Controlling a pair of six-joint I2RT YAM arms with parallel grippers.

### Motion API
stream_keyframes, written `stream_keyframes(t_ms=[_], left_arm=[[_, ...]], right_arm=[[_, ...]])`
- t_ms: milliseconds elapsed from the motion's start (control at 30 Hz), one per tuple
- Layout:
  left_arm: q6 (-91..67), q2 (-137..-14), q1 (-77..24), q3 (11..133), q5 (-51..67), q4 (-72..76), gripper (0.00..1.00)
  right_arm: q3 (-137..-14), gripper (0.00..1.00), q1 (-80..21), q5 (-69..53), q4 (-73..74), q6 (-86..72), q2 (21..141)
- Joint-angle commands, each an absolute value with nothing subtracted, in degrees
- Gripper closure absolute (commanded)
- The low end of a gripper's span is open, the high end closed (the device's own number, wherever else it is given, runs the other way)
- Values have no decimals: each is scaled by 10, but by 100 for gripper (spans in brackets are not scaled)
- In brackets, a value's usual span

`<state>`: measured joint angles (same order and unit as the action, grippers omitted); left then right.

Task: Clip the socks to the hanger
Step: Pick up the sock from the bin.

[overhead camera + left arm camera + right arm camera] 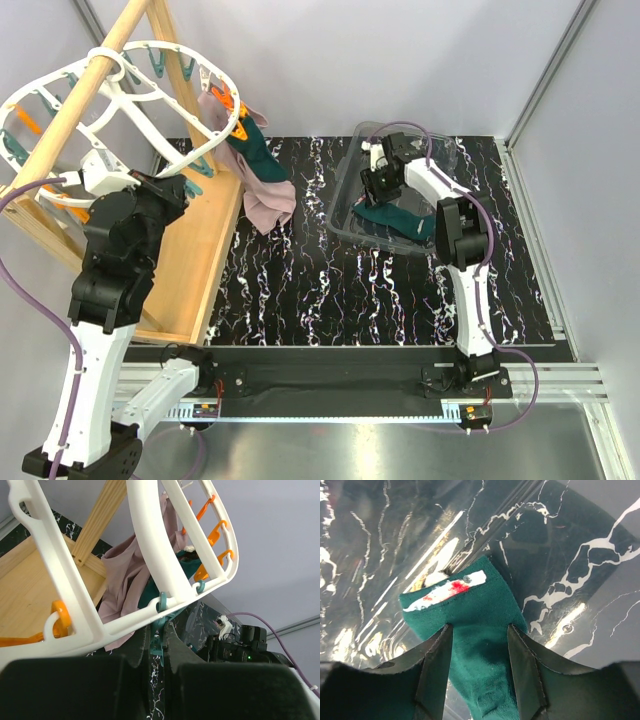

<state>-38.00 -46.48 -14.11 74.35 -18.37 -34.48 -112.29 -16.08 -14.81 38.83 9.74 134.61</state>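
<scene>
— What's the hanger made of?
— White plastic, smooth and glossy. The peg under it is teal plastic, just as shiny.
— And the frame behind the hanger?
— Pale wood, grain showing, matt.
— The sock?
— Dark teal cloth, soft and matt, with a white-and-red patch. The bin is clear plastic, full of glare.
— The surface?
— Black with white veins, marble-like, faintly sheened. The right pincer looks matt black.

Our left arm and right arm pair white links with black joints. Purple cables loop near the base rail.
</scene>
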Motion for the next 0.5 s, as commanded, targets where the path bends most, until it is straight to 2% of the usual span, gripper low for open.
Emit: stream_keyframes(t_ms=[0,100,167,333,367,433,467], left_arm=[[-384,-461,-144,730,-148,-375,100],[-383,-460,-144,731,-149,-374,100],[-383,-461,-144,731,-149,-374,100],[-384,-459,-145,729,-148,-375,100],[-384,-458,-145,729,-149,-375,100],[-385,-457,-145,728,-149,-375,100],[-385,-457,-145,728,-148,-374,100]], right_arm=[[-1154,46,-171,-114,390,106,1355],[-1171,48,-180,-92,401,110,1368],[-1182,53,-185,-81,410,112,1381],[-1175,80,-187,-22,372,97,1370],[-1166,92,-188,-16,356,93,1355],[-1139,100,-187,-4,310,83,1334],[-1131,100,-187,-3,299,78,1315]])
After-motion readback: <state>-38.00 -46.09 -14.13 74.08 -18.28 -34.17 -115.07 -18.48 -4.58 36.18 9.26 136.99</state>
